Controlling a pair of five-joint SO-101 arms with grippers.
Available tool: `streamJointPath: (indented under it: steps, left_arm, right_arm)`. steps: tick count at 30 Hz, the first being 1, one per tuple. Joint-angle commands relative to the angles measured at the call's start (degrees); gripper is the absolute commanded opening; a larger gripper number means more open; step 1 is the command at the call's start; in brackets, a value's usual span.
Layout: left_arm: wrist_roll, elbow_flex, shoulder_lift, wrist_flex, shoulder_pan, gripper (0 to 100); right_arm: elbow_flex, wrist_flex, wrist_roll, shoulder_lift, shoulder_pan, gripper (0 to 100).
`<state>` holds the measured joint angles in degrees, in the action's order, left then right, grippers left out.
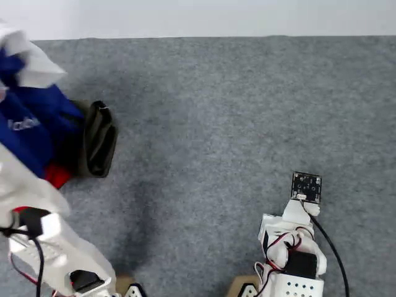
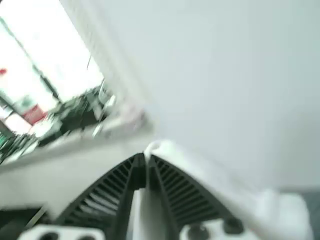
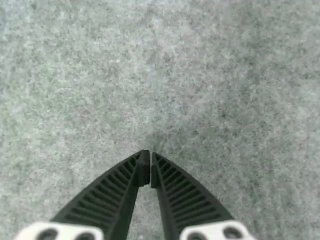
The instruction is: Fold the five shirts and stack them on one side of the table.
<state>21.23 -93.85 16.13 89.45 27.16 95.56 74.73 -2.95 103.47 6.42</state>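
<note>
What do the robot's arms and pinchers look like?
The left arm and right arm are white with red and black wires. The right one has a black square board. The left gripper and right gripper have black, ribbed, pointed fingers.

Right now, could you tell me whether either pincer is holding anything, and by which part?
The left pincer pinches white cloth, apparently by an edge; the right pincer is shut on nothing.
</note>
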Motion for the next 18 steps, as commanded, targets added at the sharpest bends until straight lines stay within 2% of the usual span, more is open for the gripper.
streamJointPath:
  steps: [1,4,7,13,18]
  left_arm:
    - [-3.87,-2.15,-4.13,-7.56,-10.9,0]
    - [-3.69,-1.89,-4.04,-11.78,-18.55,0]
    - [-3.43,-0.4,-2.9,-13.98,-22.07,0]
    - [-2.11,-0.04,-1.14,-13.01,-17.67,0]
    - [-1.76,-0.04,1.85,-1.14,-14.33,0]
  right_arm:
    - [0.88,0.22,0.7,0.4,-0.31,0.9]
    - [0.88,0.22,0.7,0.4,-0.31,0.9]
    - [0.88,0.22,0.7,0.4,-0.31,0.9]
    - [0.88,0.22,0.7,0.4,-0.31,0.9]
    - [0.88,0.22,0.7,0.4,-0.31,0.9]
